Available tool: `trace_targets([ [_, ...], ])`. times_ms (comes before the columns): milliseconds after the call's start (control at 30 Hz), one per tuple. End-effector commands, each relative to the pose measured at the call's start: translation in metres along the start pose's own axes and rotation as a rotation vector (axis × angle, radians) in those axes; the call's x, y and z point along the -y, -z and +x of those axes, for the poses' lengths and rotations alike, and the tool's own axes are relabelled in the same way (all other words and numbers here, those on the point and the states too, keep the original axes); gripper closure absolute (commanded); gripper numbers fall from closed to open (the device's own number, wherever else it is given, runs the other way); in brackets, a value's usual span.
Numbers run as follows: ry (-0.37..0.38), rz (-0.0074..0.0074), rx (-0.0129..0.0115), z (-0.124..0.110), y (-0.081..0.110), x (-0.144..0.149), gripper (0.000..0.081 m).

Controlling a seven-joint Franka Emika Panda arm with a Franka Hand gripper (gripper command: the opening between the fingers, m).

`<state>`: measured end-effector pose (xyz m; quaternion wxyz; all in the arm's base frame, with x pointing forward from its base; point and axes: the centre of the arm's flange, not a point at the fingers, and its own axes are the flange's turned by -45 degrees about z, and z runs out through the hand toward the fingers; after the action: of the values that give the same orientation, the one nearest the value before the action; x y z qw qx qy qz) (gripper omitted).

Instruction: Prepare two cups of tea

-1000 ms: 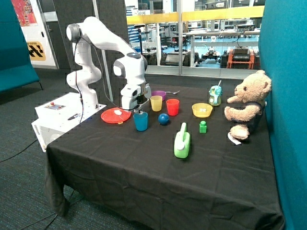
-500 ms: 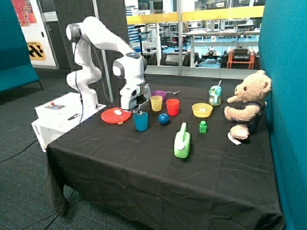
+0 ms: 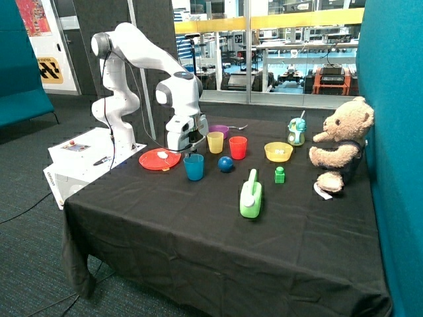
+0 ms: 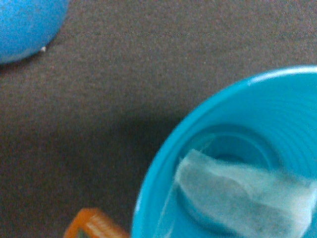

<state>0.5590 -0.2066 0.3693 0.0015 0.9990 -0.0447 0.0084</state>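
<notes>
The blue cup [image 3: 193, 166] stands on the black cloth beside the red plate. My gripper [image 3: 191, 151] hangs just above its rim. In the wrist view the blue cup [image 4: 233, 163] is at the lower right, and a white tea lump [image 4: 242, 198] lies inside on its bottom. The yellow cup [image 3: 215, 142] stands upright behind it, next to the red tumbler [image 3: 238, 147]; I cannot see inside it. Another white tea lump [image 3: 162, 155] lies on the red plate [image 3: 153, 162].
A blue ball [image 3: 226, 164] [image 4: 22, 25] lies close beside the blue cup. A green jug-like toy [image 3: 251, 195], a green block [image 3: 279, 174], a yellow bowl [image 3: 278, 152], a purple bowl [image 3: 219, 130], a teal toy [image 3: 297, 132] and a teddy bear [image 3: 340, 142] are further along the table.
My gripper is still just above the blue cup's rim. Cups, plate and ball have not moved.
</notes>
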Motion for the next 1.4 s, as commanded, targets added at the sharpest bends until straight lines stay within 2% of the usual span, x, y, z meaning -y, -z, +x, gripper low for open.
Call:
trace_targets([
  [0, 0.008, 0.0023, 0.0168, 0.010, 0.005, 0.003, 0.0354],
  [200, 0.034, 0.0025, 0.0168, 0.005, 0.011, 0.017, 0.0469],
  [400, 0.057, 0.0027, 0.0168, -0.007, 0.014, 0.034, 0.0521],
  [833, 0.030, 0.0025, 0.0168, -0.050, 0.024, 0.063, 0.0557],
  [1167, 0.020, 0.0024, 0.0168, -0.081, 0.028, 0.088, 0.0554],
  [1200, 0.037, 0.0025, 0.0168, -0.083, 0.029, 0.089, 0.0553],
  [1233, 0.011, 0.0023, 0.0168, -0.086, 0.030, 0.091, 0.0552],
  [1367, -0.007, 0.0022, 0.0169, -0.102, 0.032, 0.098, 0.0517],
])
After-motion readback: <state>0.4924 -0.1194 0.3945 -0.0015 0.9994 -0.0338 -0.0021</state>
